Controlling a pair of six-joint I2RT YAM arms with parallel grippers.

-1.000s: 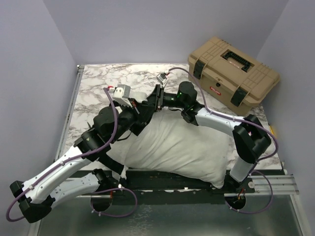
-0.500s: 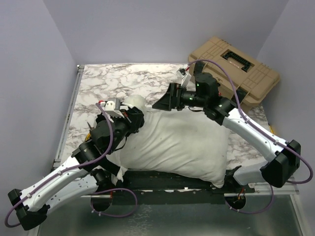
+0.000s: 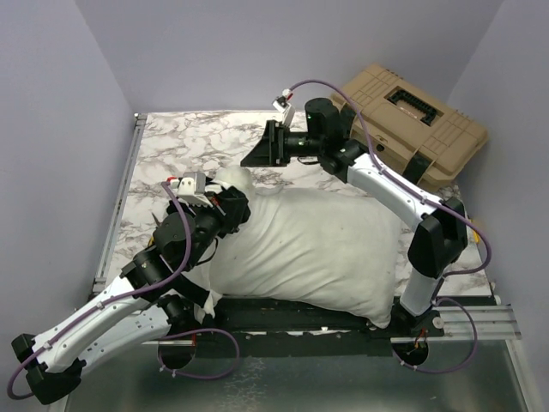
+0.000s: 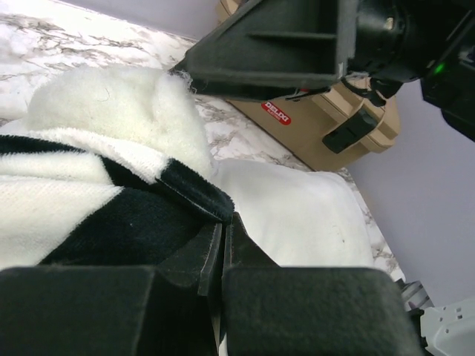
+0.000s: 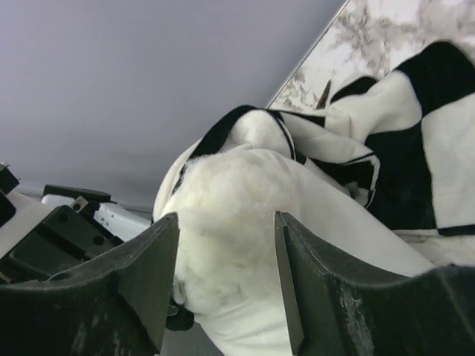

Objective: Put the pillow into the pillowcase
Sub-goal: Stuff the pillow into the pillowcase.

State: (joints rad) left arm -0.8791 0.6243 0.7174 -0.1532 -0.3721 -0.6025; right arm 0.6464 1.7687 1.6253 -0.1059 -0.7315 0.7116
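Standing at the arms' bases, with twelve o'clock straight across the table [image 3: 189,137], the nearest thing is the left gripper [image 4: 223,241]. Its jaws are pressed together, and they seem to pinch the black edge of the pillowcase [image 4: 96,222], which is bunched under that wrist at about ten o'clock. The pillow [image 3: 317,249] lies on the table just past the bases, almost all of it outside the case. Its long axis runs from ten o'clock down to four o'clock. Only what looks like its fluffy ten-o'clock corner sits against the mouth of the case. I can't tell how far in it goes. Beyond it, the right gripper [image 3: 256,156] hovers with its jaws apart, closing on the pillow's fluffy corner. That corner lies at about seven o'clock from it, close by, so I'd judge the right arm is at work on the pillow while the left holds the case. Farthest off, at two o'clock, a tan tool case [image 3: 407,129] sits with a small red label [image 4: 276,113]. Its white lettering is too small for me to read.
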